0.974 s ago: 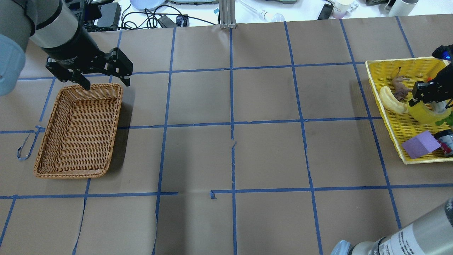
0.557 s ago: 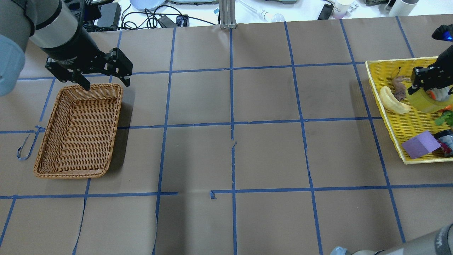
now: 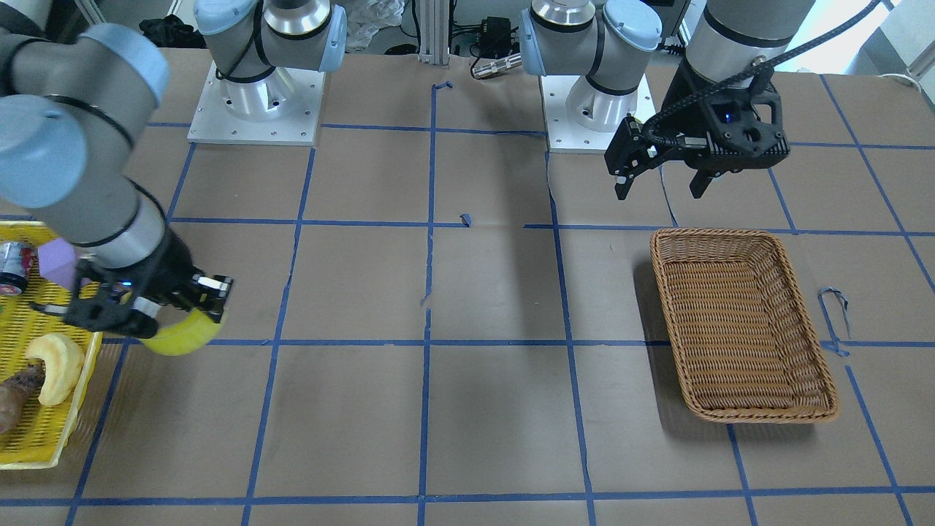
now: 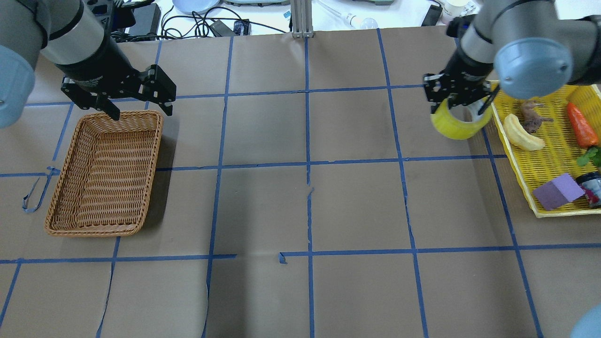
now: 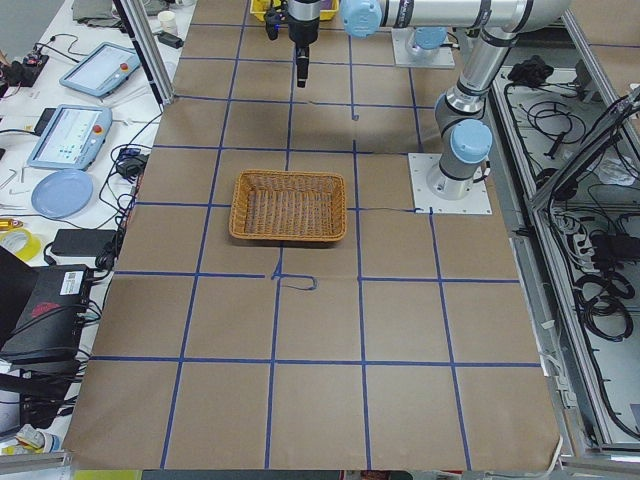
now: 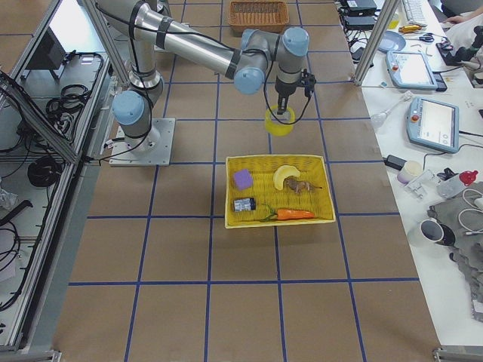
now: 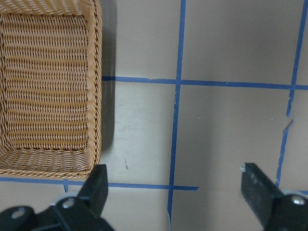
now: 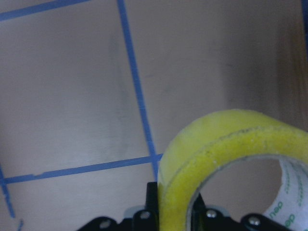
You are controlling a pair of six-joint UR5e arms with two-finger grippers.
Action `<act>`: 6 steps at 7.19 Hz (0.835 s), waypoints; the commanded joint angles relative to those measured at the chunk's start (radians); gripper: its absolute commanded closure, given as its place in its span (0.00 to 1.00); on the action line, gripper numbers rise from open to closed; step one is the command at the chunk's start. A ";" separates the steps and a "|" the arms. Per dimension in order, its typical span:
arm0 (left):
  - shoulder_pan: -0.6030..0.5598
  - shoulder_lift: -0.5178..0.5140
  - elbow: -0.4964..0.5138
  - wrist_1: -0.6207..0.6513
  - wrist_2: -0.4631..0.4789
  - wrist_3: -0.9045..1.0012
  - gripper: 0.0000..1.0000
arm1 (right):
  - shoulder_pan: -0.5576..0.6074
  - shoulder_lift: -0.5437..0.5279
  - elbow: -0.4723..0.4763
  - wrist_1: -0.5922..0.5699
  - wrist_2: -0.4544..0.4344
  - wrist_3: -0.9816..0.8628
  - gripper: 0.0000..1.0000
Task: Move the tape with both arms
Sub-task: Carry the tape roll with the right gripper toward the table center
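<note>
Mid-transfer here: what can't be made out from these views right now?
- Right gripper: right wrist view, the fingertips show on either side of the tape's wall but the bottom edge cuts the rest.
- Tape's far half: same view, cut off by the right and bottom edges.
- Yellow tray: front-facing view, cropped by the left edge.
- Jar label: overhead view, too small to read.

Taken from six cameras placed around the wicker basket (image 4: 104,172). Overhead: behind the robot, facing forward and down, basket at left. Front-facing: opposite, steeply down, same basket at right. Side views: high and distant, from either table end. Wrist views: close, left over the basket's corner, right against the tape (image 8: 192,154).
</note>
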 commanded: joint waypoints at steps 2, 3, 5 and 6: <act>-0.001 0.002 -0.023 0.006 -0.012 -0.015 0.00 | 0.279 0.270 -0.175 -0.141 -0.078 0.211 1.00; -0.001 0.002 -0.023 0.006 -0.007 -0.015 0.00 | 0.311 0.353 -0.273 -0.139 -0.084 0.261 1.00; 0.001 0.002 -0.023 0.012 -0.001 0.001 0.00 | 0.341 0.442 -0.363 -0.144 -0.075 0.287 1.00; 0.001 0.002 -0.023 0.014 0.001 -0.007 0.00 | 0.373 0.477 -0.406 -0.156 -0.072 0.342 1.00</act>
